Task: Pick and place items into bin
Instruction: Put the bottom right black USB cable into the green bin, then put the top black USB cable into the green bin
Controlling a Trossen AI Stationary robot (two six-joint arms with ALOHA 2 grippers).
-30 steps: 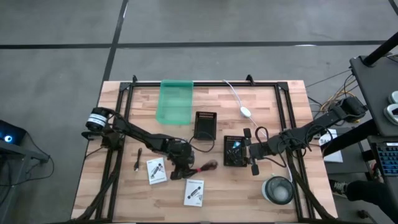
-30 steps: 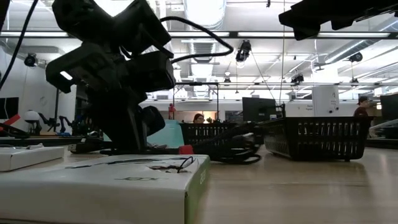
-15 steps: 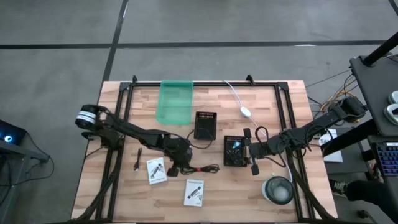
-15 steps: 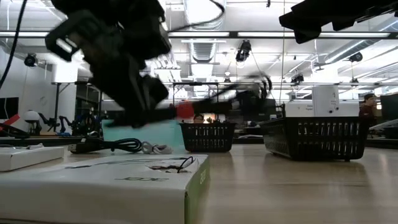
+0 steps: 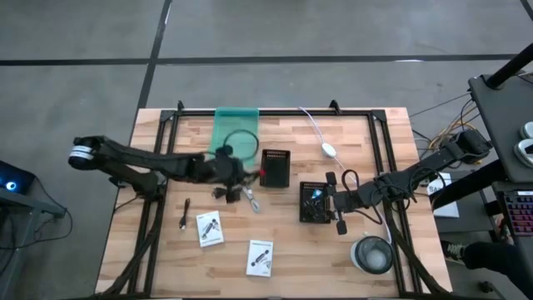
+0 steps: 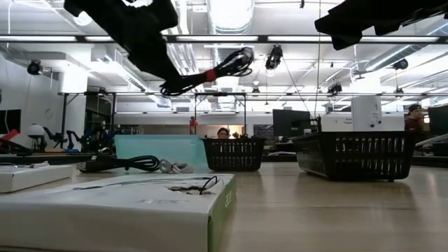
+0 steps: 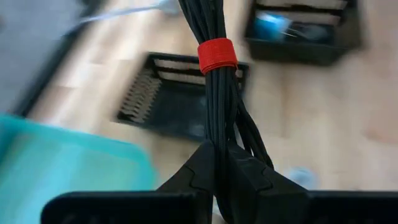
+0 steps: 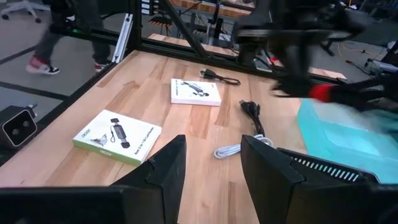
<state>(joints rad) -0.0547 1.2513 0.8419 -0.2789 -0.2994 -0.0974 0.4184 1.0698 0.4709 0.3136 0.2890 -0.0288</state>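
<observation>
My left gripper (image 5: 226, 169) is raised near the far middle of the table, beside the green bin (image 5: 236, 136), and is shut on the red-black coiled cable (image 6: 210, 73). A black coiled cable (image 5: 234, 194) and a silvery piece (image 5: 251, 201) lie flat on the wood below it. Two white printed packets (image 5: 210, 227) (image 5: 260, 257) and the thin black stick (image 5: 184, 214) lie flat nearer the near edge. My right gripper (image 8: 211, 168) is open and hovers by the black basket (image 5: 315, 202), touching nothing. My left gripper pinches the cable's bundled strands (image 7: 219, 134) between its two fingers, a short way from the red band (image 7: 217, 56). The bundle runs straight out ahead of the fingers. The cable is lifted clear of the table, and its looped end (image 6: 240, 59) sticks out past the band.
A second black basket (image 5: 276, 168) stands right of the green bin. The white oval on its cord (image 5: 328, 150) lies toward the far right. A round clear container (image 5: 372, 254) sits at the near right. A black frame (image 5: 158, 133) rims the table.
My left gripper took the red-black cable off the table near the packets, lifted it high and carried it toward the far edge, up to the green bin. The cable first drew out along the wood, then came clear. The black cable and silvery piece stayed on the table.
</observation>
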